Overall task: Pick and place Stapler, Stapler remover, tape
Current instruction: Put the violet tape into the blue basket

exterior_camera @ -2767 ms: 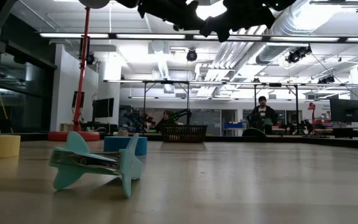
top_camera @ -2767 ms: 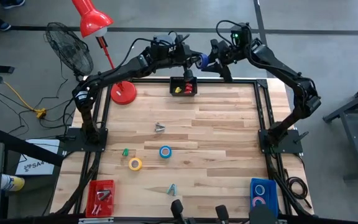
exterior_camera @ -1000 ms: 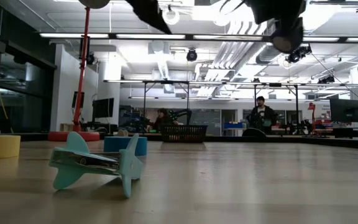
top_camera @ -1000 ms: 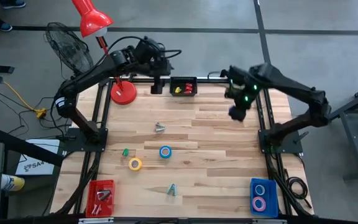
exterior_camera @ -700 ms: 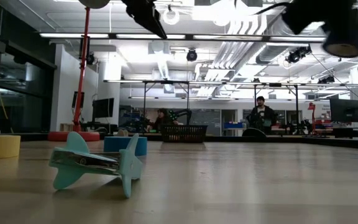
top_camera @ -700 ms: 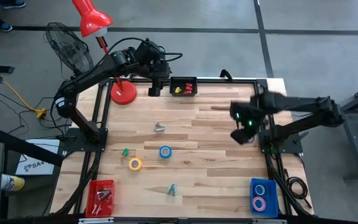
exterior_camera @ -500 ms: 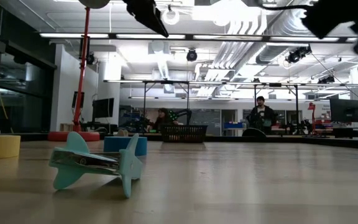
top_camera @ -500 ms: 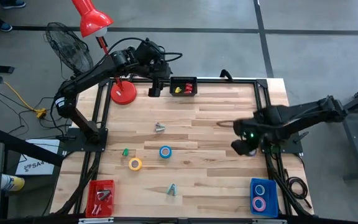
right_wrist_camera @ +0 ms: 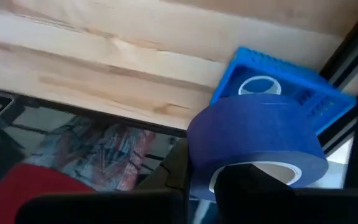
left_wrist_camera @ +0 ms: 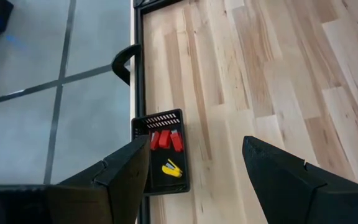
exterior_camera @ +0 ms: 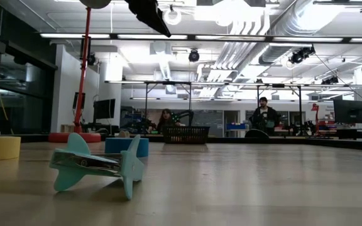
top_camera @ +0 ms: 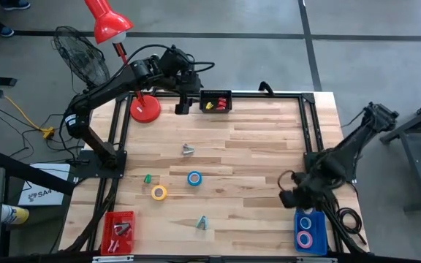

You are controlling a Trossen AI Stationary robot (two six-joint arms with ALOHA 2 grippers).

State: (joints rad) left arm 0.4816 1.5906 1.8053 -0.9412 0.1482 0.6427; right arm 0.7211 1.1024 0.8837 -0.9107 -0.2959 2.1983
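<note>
The right gripper [top_camera: 292, 196] is clamped on a dark blue tape roll [right_wrist_camera: 258, 140], near the bench's right edge, just short of the blue bin [top_camera: 310, 231] at the near right corner. Only the right wrist view shows the grip: the roll sits on a dark finger passing through its open centre, its ring face tilted up. The high view shows just a dark mass at that spot.

The left gripper [top_camera: 180, 102] hangs with its fingers [left_wrist_camera: 286, 174] apart and nothing between them, at the far edge of the bench, just beside the black basket [top_camera: 215, 101]. Its wrist view looks down into that basket and shows three red staplers [left_wrist_camera: 165, 139] and one yellow stapler [left_wrist_camera: 171, 168]; the reds lie side by side with their long axes along the basket's length, the yellow one aslant.

In the high view, two tape rolls lie flat and loose on the bench: a blue roll [top_camera: 194, 178] and a yellow roll [top_camera: 158, 192], close together left of centre. Two more rolls lie in the blue bin, one pale blue, one pink [top_camera: 305, 239].

The low view shows one teal staple remover [exterior_camera: 95, 164] lying on its side, long axis across the picture. The high view shows two like it on the bench and a red bin [top_camera: 118, 231] at the near left corner.
</note>
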